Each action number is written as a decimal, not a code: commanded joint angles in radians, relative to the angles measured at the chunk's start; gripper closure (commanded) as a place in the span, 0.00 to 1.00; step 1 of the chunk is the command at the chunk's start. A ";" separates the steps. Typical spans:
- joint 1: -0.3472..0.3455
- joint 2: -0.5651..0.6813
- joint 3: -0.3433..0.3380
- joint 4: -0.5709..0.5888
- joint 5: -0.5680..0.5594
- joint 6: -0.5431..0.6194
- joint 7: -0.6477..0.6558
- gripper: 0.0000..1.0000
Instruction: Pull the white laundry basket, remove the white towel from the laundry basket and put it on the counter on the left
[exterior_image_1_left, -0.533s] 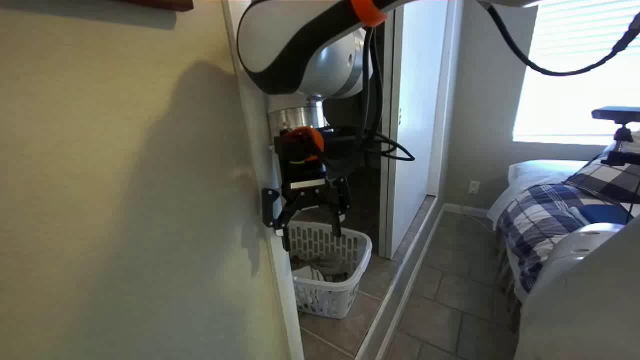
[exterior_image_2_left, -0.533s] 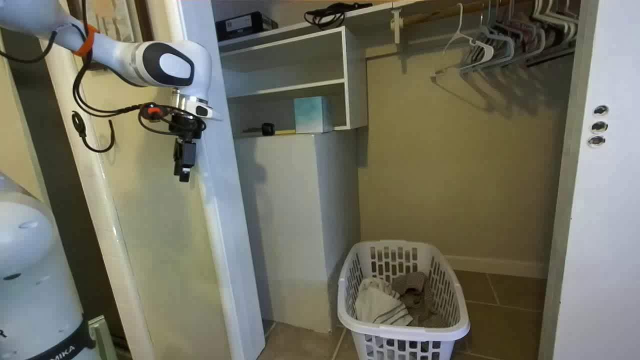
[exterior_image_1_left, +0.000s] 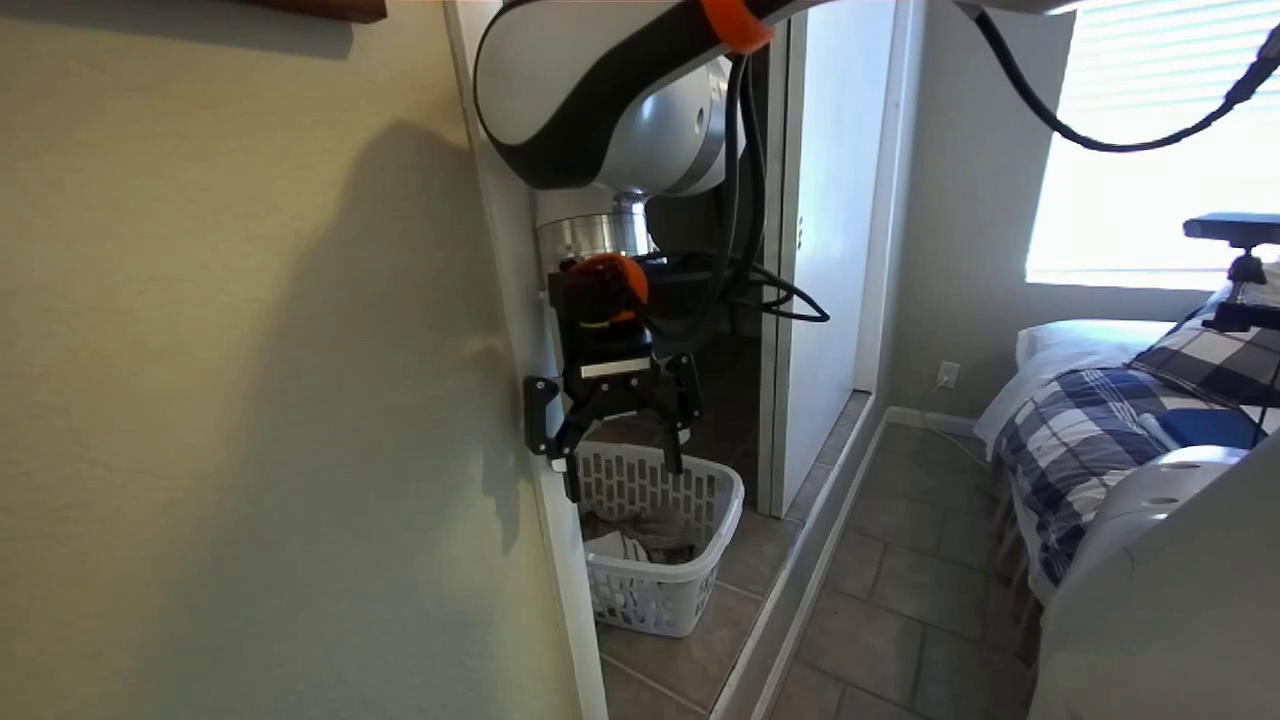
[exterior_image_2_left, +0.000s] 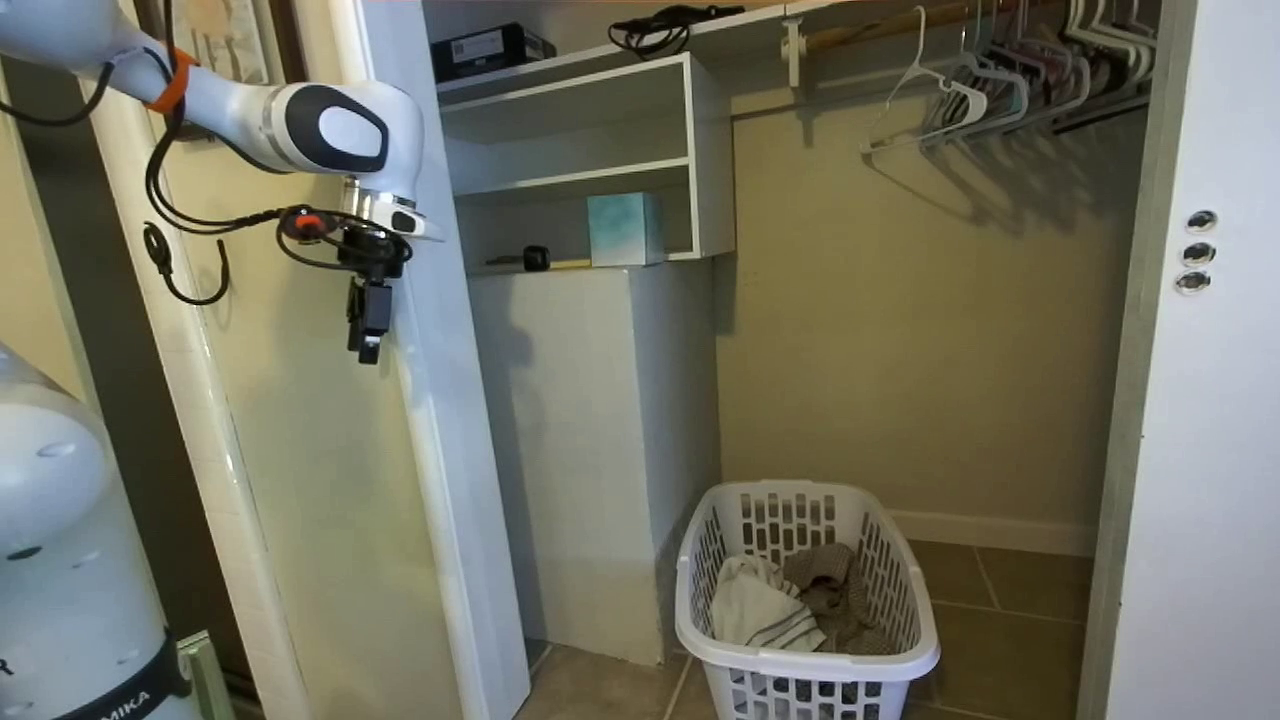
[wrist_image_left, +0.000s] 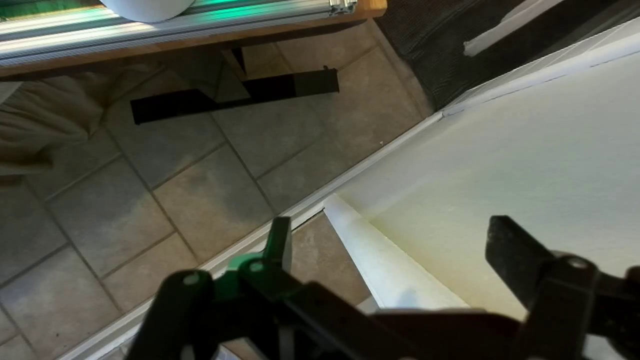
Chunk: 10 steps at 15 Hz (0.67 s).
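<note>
A white slotted laundry basket stands on the closet's tile floor in both exterior views. A white towel with dark stripes lies inside its left part, beside a grey-brown cloth. The towel also shows partly in an exterior view. My gripper points down, open and empty, high beside the door frame. It also shows edge-on in an exterior view, left of and well above the basket. In the wrist view my fingers are wide apart; basket and towel are not recognisable there. A white counter-like block stands left of the basket.
The white door frame and yellow wall are close beside my gripper. A teal box stands on the block, under a shelf. Hangers hang at upper right. A sliding door is at right. A floor track crosses the doorway.
</note>
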 joint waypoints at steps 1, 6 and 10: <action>-0.005 0.001 0.018 0.009 -0.026 0.001 0.010 0.00; -0.005 0.000 0.004 0.002 -0.008 -0.002 -0.001 0.00; -0.035 -0.110 -0.060 -0.059 -0.012 -0.034 -0.035 0.00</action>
